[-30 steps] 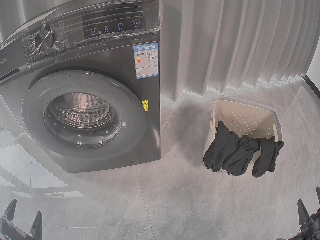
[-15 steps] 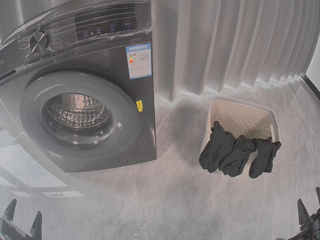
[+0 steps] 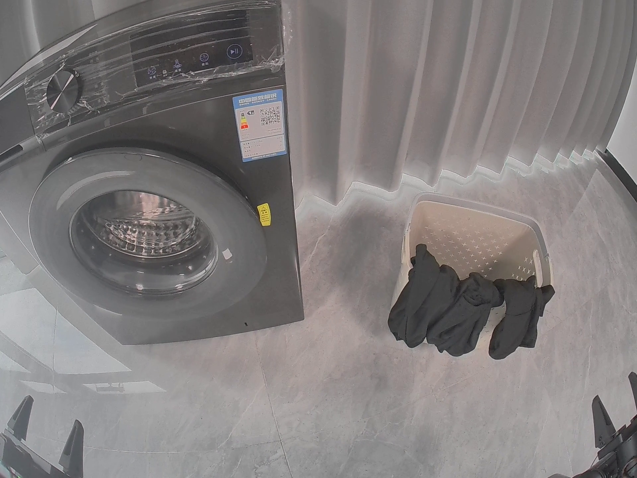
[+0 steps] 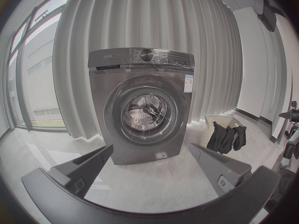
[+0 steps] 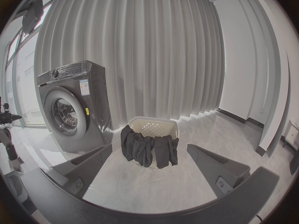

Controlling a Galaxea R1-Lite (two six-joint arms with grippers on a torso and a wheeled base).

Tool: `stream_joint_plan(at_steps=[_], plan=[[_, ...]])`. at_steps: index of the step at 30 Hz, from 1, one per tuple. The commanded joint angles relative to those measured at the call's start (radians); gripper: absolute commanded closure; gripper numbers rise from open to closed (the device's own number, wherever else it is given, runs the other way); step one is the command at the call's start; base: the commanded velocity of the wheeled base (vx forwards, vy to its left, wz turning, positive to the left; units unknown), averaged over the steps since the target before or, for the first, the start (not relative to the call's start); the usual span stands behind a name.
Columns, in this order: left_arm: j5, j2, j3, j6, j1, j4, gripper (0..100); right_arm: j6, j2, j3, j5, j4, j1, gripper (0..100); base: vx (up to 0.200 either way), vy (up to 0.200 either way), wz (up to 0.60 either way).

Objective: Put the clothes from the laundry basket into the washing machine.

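Black clothes (image 3: 458, 303) overhang the laundry basket (image 3: 474, 208) rim. The left claw (image 4: 150, 146) and right claw (image 5: 149, 146) gape released; the left wrist view catches a window (image 4: 37, 78)

Light: daylight is coming through the window (image 4: 37, 87); a bright strip is glowing along the curtain (image 3: 464, 68) foot.
Shadow: a soft one is lying on the floor (image 3: 352, 393) between washing machine (image 3: 166, 127) and basket (image 3: 478, 234).
Glare: the machine's plastic wrap (image 3: 166, 41) is glinting.
Edges: both wrist views are bending and darkening.
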Motion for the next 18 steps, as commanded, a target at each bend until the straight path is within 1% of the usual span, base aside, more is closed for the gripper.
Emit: stream_joint_plan(at_steps=[1,5,14,18], plan=[[0.0,-0.015,0.018,-0.001,0.001,0.0,0,0.0,-0.004,0.018,-0.001,0.0,0.0,0,0.0,0.0,0.0],[0.001,-0.013,0.018,0.001,0.001,0.001,0,0.0,-0.004,0.018,0.001,0.0,0.0,0,0.0,0.0,0.0],[0.0,-0.013,0.018,0.001,0.001,0.0,0,0.0,-0.004,0.018,0.001,0.0,0.0,0,0.0,0.0,-0.6],[0.001,-0.015,0.018,0.001,0.001,0.0,0,0.0,-0.004,0.018,0.001,0.0,0.0,0,0.0,0.0,0.0]])
